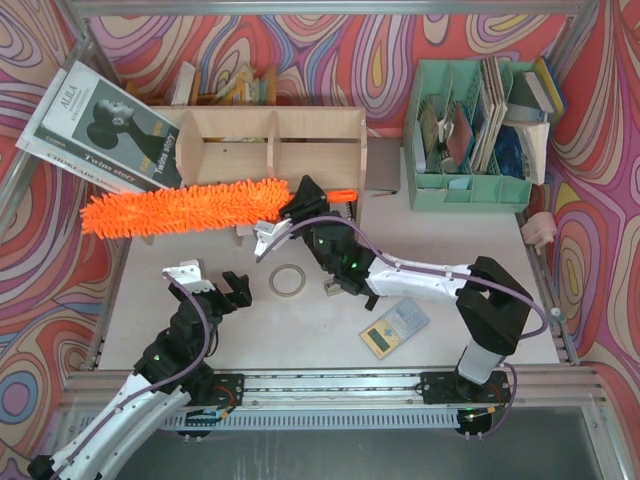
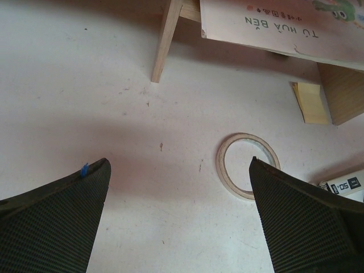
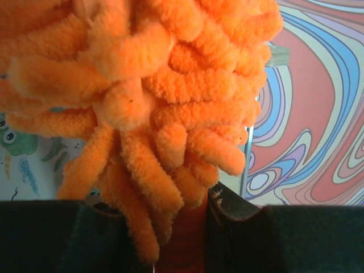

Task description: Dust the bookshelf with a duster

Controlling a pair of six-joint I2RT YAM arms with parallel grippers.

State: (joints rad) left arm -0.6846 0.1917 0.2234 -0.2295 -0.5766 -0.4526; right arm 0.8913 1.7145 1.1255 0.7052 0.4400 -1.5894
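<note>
The bookshelf [image 1: 270, 140] is a light plywood unit with a central divider, standing at the back middle of the table. The duster [image 1: 180, 208] has a long shaggy orange head stretching leftward along the shelf's front, past its left side panel. My right gripper [image 1: 300, 203] is shut on the duster's orange handle just behind the head; the handle's end [image 1: 341, 194] pokes out to the right. In the right wrist view the fluffy head [image 3: 153, 102] fills the frame above the right gripper [image 3: 187, 213]. My left gripper [image 1: 215, 285] [image 2: 179, 162] hangs open over bare table, holding nothing.
A tape ring [image 1: 287, 281] [image 2: 247, 165] lies just right of the left gripper. A calculator [image 1: 395, 325] lies at the front right. A mint-green file organizer [image 1: 470, 130] stands back right. A magazine [image 1: 105, 130] leans back left. A book [image 2: 284, 25] lies on the shelf, and yellow notes [image 2: 310, 102] lie under the shelf.
</note>
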